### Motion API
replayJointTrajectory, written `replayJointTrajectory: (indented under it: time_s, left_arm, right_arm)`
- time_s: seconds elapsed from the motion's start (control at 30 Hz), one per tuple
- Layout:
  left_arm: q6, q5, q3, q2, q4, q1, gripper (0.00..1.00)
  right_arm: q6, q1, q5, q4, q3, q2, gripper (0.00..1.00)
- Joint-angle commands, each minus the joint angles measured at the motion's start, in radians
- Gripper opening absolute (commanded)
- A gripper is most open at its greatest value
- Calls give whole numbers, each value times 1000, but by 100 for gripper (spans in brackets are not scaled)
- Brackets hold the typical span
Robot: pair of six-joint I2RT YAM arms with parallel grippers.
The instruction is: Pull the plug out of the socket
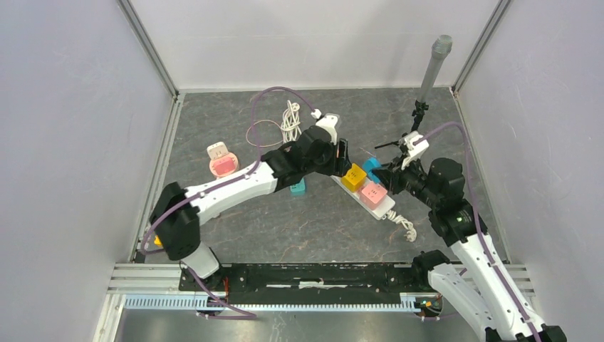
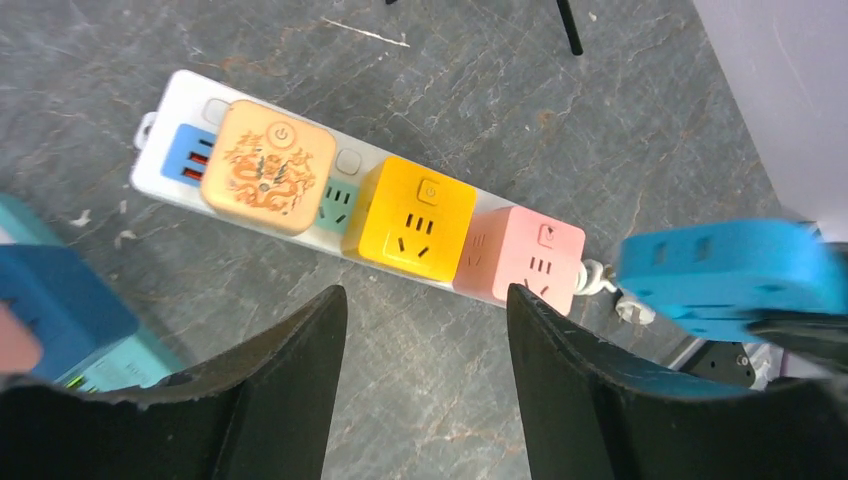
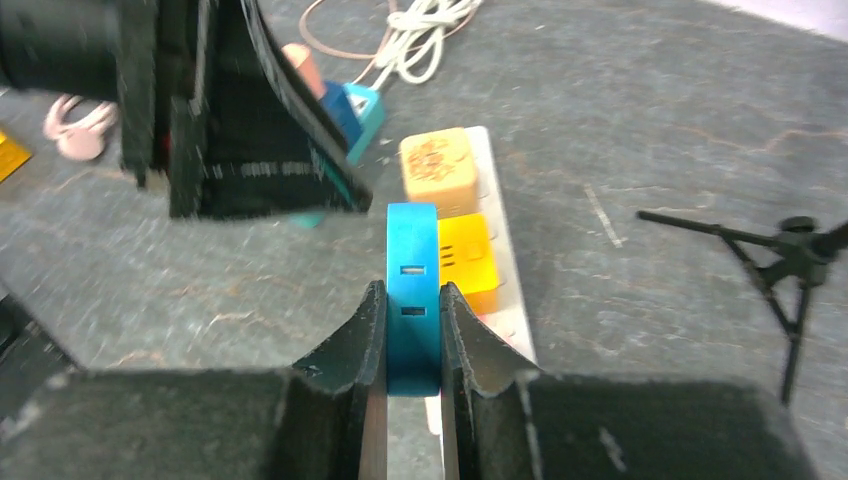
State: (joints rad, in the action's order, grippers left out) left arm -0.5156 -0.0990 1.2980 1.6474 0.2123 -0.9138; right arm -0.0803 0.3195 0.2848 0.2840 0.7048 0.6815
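Note:
A white power strip (image 1: pixel 385 209) lies mid-table with a tan dragon-printed plug (image 2: pixel 268 167), a yellow cube plug (image 1: pixel 353 177) and a pink cube plug (image 1: pixel 373 192) seated in it. My right gripper (image 3: pixel 412 292) is shut on a blue plug (image 3: pixel 412 250) and holds it in the air above the strip, apart from the sockets. The blue plug also shows in the left wrist view (image 2: pixel 725 276). My left gripper (image 2: pixel 427 300) is open and empty, hovering over bare table just beside the strip's yellow plug (image 2: pixel 417 219).
A teal and blue block (image 1: pixel 297 187) sits under my left arm. A pink adapter (image 1: pixel 223 162) and a coiled white cable (image 1: pixel 290 121) lie at the back left. A small black tripod (image 1: pixel 417 114) with a grey tube (image 1: pixel 436 68) stands at the back right.

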Motion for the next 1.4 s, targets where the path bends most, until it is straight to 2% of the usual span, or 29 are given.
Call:
replayJointTrajectory:
  time_s: [0.0, 0.17, 0.33, 0.5, 0.67, 0.73, 0.9, 1.07, 1.23, 1.37]
  left_arm:
    - [69, -73, 15, -140, 98, 0, 68]
    - [48, -174, -71, -304, 129, 0, 78]
    - [38, -200, -155, -428, 131, 0, 100]
    - [44, -260, -194, -498, 154, 0, 100]
    - [3, -284, -240, -528, 157, 0, 100]
    - [-11, -281, -268, -531, 146, 0, 100]
    - [-34, -294, -302, -533, 142, 0, 100]
    - [-47, -301, -306, -531, 140, 0, 100]
    - [-77, -301, -303, -517, 146, 0, 100]
    - [-89, -308, -295, -495, 154, 0, 100]
  right_arm:
    - [-37, 1, 233, -32, -67, -14, 0]
    - [-94, 39, 385, -138, -203, -29, 0]
    - [-98, 155, 295, -204, -288, -27, 0]
    - [-147, 311, 185, -268, -313, 101, 0]
    - [-205, 458, 297, -421, -340, 215, 9]
    - [-176, 498, 247, -388, -331, 254, 11]
    - [-192, 518, 200, -383, -330, 347, 12]
    - [-205, 524, 265, -446, -343, 406, 14]
    - [-160, 524, 255, -369, -313, 439, 23]
    - [-141, 524, 180, -319, -296, 452, 32]
